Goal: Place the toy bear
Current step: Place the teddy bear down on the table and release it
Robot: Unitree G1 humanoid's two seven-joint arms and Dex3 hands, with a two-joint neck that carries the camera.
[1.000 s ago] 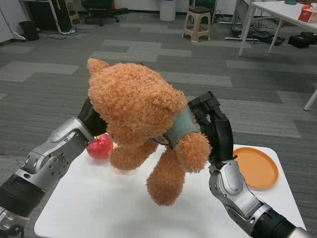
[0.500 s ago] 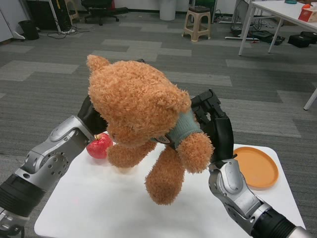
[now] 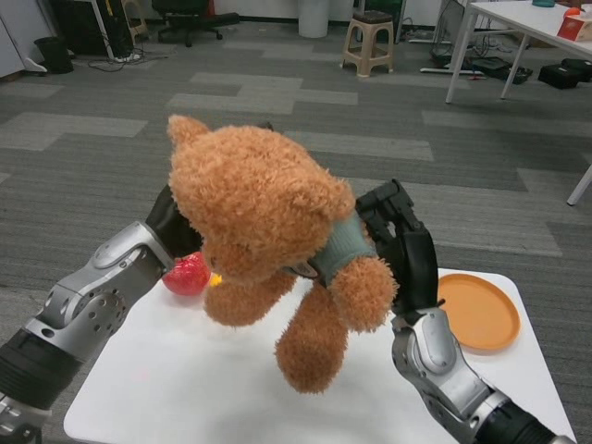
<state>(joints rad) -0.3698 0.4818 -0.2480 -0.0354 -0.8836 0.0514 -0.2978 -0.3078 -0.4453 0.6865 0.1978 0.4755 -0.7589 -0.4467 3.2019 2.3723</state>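
The left robot hand (image 3: pixel 174 222) and right robot hand (image 3: pixel 404 248) press from either side on the fluffy orange-brown plush toy bear (image 3: pixel 277 240), carrying it above the white desk (image 3: pixel 185 388). Placing is unfinished: lowering and release remain.

A fluffy orange-brown toy bear (image 3: pixel 268 240) with a grey-green knitted top is held aloft above the tabletop (image 3: pixel 203 379), clear of its surface. It is pressed between the left hand (image 3: pixel 176 222) at its head and the right hand (image 3: pixel 402 245) at its clothed side. The large head is tipped forward and down, one ear pointing up. One leg hangs lowest, over the middle of the tabletop.
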